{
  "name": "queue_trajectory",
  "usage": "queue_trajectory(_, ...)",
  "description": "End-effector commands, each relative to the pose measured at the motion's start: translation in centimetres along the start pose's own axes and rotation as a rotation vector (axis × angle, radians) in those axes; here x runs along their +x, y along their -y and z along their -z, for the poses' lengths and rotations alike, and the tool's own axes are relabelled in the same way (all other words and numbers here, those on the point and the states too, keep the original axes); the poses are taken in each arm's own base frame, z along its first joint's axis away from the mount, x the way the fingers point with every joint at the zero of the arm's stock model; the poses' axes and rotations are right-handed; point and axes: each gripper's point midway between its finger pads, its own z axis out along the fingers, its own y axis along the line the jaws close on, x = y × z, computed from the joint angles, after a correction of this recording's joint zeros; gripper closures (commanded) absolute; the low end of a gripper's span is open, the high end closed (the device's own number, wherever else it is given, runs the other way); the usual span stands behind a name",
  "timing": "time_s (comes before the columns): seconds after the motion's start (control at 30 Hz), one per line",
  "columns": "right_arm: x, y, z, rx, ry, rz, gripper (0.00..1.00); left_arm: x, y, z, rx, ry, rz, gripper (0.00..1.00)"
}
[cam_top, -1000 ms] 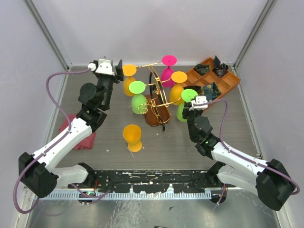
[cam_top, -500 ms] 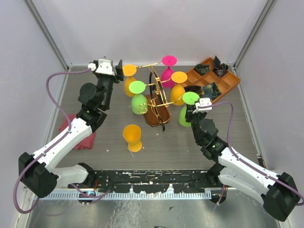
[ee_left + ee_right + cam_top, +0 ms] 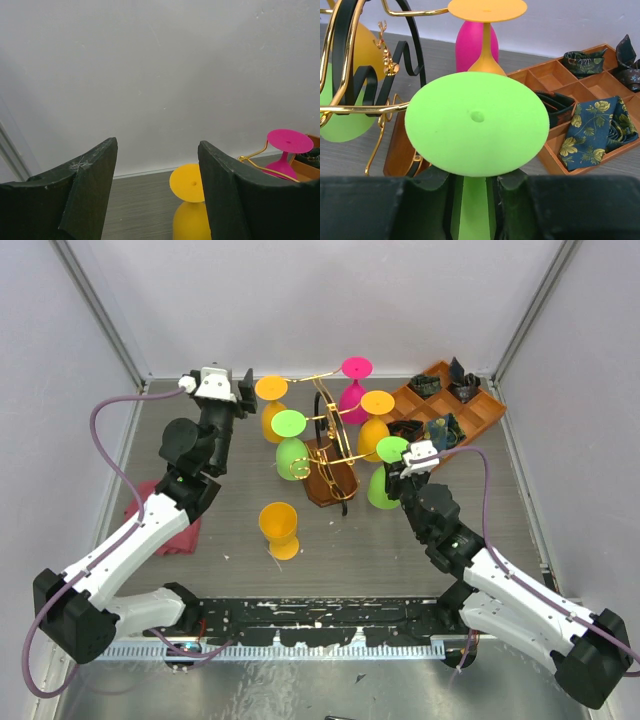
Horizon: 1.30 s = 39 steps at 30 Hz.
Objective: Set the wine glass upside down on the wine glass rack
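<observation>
R gripper (image 3: 405, 462): jaws pinched on the thin stem of the lime-green plastic wine glass (image 3: 382, 487), 1 black finger (image 3: 432, 186) each side, directly below the foot. Glass orientation: inverted, flat round foot up, bowl down. Glass position: just R of the dark brown glossy wooden wine glass rack (image 3: 330, 478) w/ thin gold wire arms, approx. table centre. In the R wrist view 1 gold arm ends just beside the foot's L edge; contact cannot be told. L gripper (image 3: 247, 392): jaws spread wide, nothing between them, raised at the far L of the table near the back wall. Just beside it: an inverted orange plastic glass (image 3: 272, 405). Also at the rack, all foot-up: a 2nd green glass (image 3: 290, 445) on the L side, a pink glass (image 3: 352, 385) at the rear, a 2nd orange glass (image 3: 375, 425) on the R side. A 3rd orange glass (image 3: 280, 530) stands alone in front of the rack. Orange wooden compartment tray (image 3: 482, 412) w/ folded dark patterned cloths sits far R. Red cloth (image 3: 138, 506) lies under the L arm.
</observation>
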Motion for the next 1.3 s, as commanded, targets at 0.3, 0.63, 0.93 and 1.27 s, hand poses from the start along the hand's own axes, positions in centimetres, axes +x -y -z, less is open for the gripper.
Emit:
queue_trajectory(0.3, -4.7, 0.5, 4.7, -0.094, -0.065, 0.017, 0.47, -1.0, -2.3, 3.5, -0.025, -0.097, 0.035, 0.25)
queue_trajectory(0.63, -9.8, 1.2, 6.9, -0.114, -0.08, 0.051, 0.39, 2.4, -0.8, 8.1, 0.157, -0.399, -0.013, 0.24)
queue_trajectory(0.93, -14.8, 0.4, 2.7, -0.018, -0.096, 0.004, 0.37, 8.0, 1.0, 14.6, 0.253, -0.687, 0.023, 0.23)
queue_trajectory(1.27, -16.5, -2.2, -1.3, -0.012, -0.121, -0.102, 0.36, 13.7, 4.7, 22.1, 0.362, -1.017, 0.125, 0.18)
